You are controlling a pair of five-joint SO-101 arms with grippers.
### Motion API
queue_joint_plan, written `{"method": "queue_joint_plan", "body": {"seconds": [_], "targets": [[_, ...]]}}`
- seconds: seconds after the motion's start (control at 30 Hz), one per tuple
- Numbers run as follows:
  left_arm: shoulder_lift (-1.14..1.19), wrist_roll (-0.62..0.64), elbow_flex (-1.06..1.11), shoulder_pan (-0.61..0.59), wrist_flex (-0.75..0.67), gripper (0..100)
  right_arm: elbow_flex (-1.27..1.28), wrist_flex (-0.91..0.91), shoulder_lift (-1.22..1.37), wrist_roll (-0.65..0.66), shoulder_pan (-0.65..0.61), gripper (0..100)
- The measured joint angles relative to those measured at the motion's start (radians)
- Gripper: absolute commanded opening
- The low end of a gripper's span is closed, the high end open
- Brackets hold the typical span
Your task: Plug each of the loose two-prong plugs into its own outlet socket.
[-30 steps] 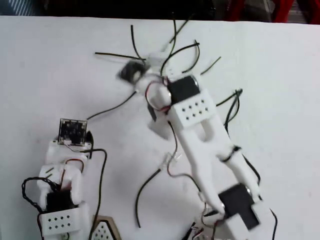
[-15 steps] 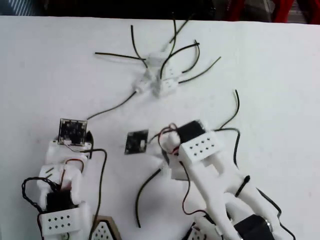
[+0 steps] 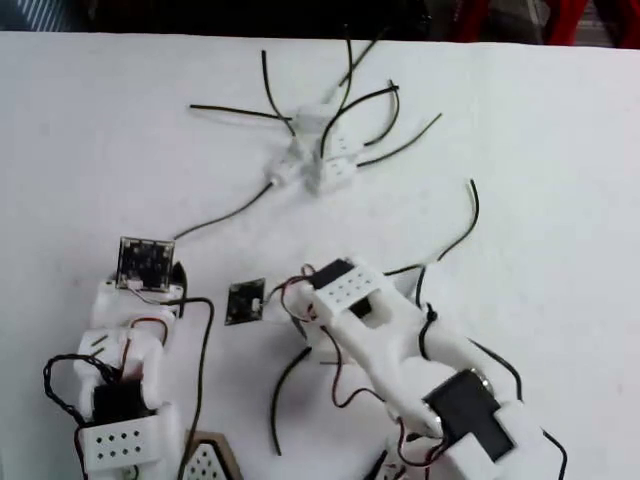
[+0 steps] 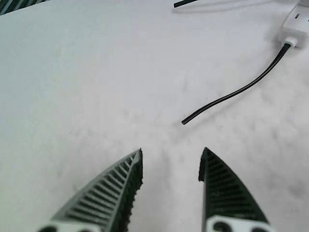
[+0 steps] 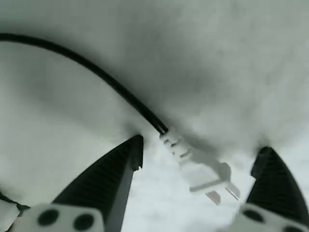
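Everything laid out on a white bench [image 3: 560,150]. Reaching in low from near right toward bench centre: right arm [image 3: 400,340], wrist pitched down over the work. Parked upright at near left, well apart from it: left arm [image 3: 125,390].

At far centre, socket cluster [image 3: 318,160] of white bodies and black leads. Too small to tell free sockets from plugs already seated.

Step in hand, as judged: pick-up of one loose plug.
- Jaws of right gripper [image 5: 200,146] spread wide, straddling a white two-prong plug [image 5: 199,170] lying flat on the bench just near of centre. Neither jaw touching it.
- Plug's black cord [image 5: 96,72] leading off to one side. Probably the cord trailing nearward from under the right arm in the high view.

Jaws of left gripper [image 4: 171,153] spread too, nothing between, above bare bench. Loose lead end [image 4: 227,96] lying beyond them.

Next move calls for lowering and closing across the plug body, not prongs or cord. Then a carry to the far cluster, prongs squared to a free socket. Possible trouble: plug skidding or twisting as the jaws close.
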Motion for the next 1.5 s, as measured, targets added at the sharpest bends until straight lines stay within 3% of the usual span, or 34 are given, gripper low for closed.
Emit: {"method": "queue_joint_plan", "body": {"seconds": [0.1,0.33,0.47,0.63,0.73,0.83,1.0,1.5], "targets": [[0.000,0.000,0.000,0.000,0.000,20,-0.011,-0.037,0.043,0.000,0.038,0.5],[0.000,0.000,0.000,0.000,0.000,20,-0.008,-0.055,-0.020,-0.020,0.109,1.7],[0.000,0.000,0.000,0.000,0.000,20,0.006,-0.044,-0.157,-0.187,0.155,1.7],[0.000,0.000,0.000,0.000,0.000,20,0.006,-0.043,-0.325,-0.489,0.186,1.7],[0.000,0.000,0.000,0.000,0.000,20,0.006,-0.043,-0.351,-0.674,0.198,1.7],[0.000,0.000,0.000,0.000,0.000,20,0.006,-0.043,-0.344,-0.772,0.196,3.6],[0.000,0.000,0.000,0.000,0.000,20,0.006,-0.043,-0.235,-0.809,0.196,13.9],[0.000,0.000,0.000,0.000,0.000,20,0.005,-0.035,-0.169,-0.812,0.244,13.9]]}}
